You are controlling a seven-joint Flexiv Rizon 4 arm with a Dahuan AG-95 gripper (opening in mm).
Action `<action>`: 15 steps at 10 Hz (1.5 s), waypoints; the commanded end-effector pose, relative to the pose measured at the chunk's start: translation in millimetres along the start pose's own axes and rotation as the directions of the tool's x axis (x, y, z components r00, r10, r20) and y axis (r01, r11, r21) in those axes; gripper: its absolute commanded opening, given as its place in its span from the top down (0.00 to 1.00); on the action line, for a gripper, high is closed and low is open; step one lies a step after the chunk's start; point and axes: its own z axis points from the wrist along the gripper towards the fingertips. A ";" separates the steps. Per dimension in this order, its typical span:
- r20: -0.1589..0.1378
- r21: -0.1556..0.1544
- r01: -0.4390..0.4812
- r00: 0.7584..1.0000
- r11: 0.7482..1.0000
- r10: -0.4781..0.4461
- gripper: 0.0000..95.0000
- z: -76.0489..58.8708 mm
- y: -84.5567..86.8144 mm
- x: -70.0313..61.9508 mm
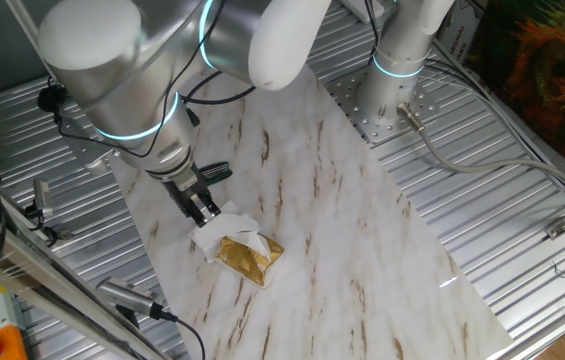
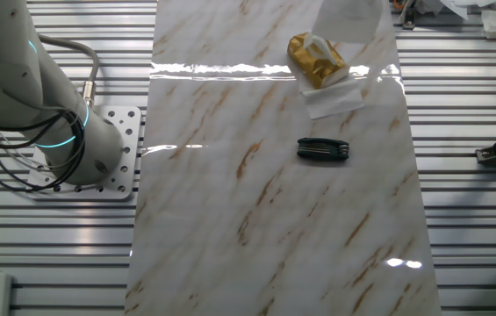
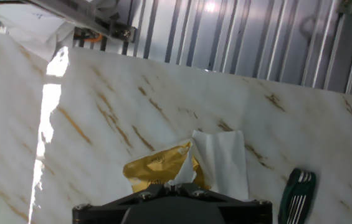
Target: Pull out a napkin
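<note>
The white creased napkin [image 1: 226, 228] lies out of the gold foil packet [image 1: 252, 258], against its side. My gripper [image 1: 204, 212] stands right over the napkin's edge. In the hand view the jaws of my gripper [image 3: 173, 183] are closed together with a bit of white tissue pinched between them. There the napkin [image 3: 222, 163] spreads to the right of the packet [image 3: 160, 169]. In the other fixed view the napkin [image 2: 334, 99] lies flat beside the packet [image 2: 313, 63]. My gripper is out of that view.
A black folding tool [image 1: 217, 172] lies on the marble board [image 1: 362, 230] just behind my gripper; it also shows in the other views [image 2: 322, 149] [image 3: 297, 194]. A white tissue hangs in the air from my gripper. Ribbed metal surrounds the board.
</note>
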 end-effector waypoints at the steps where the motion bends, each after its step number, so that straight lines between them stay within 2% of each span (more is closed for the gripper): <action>1: 0.008 -0.012 -0.088 0.996 0.996 0.088 1.00 -0.1 0.2 -0.6; 4: 0.022 -0.013 -0.202 0.979 0.979 0.202 1.00 -0.1 0.2 -0.6; 5: 0.019 -0.003 -0.276 0.961 0.961 0.276 1.00 -0.1 0.2 -0.6; 7: 0.021 -0.002 -0.368 0.930 0.930 0.368 1.00 -0.1 0.2 -0.6; 10: 0.036 -0.011 -0.403 0.914 0.915 0.404 1.00 -0.1 0.2 -0.6; 11: 0.048 -0.013 -0.404 0.914 0.915 0.404 1.00 -0.1 0.2 -0.6; 15: 0.051 -0.009 -0.391 0.919 0.920 0.391 1.00 3.6 -5.3 2.6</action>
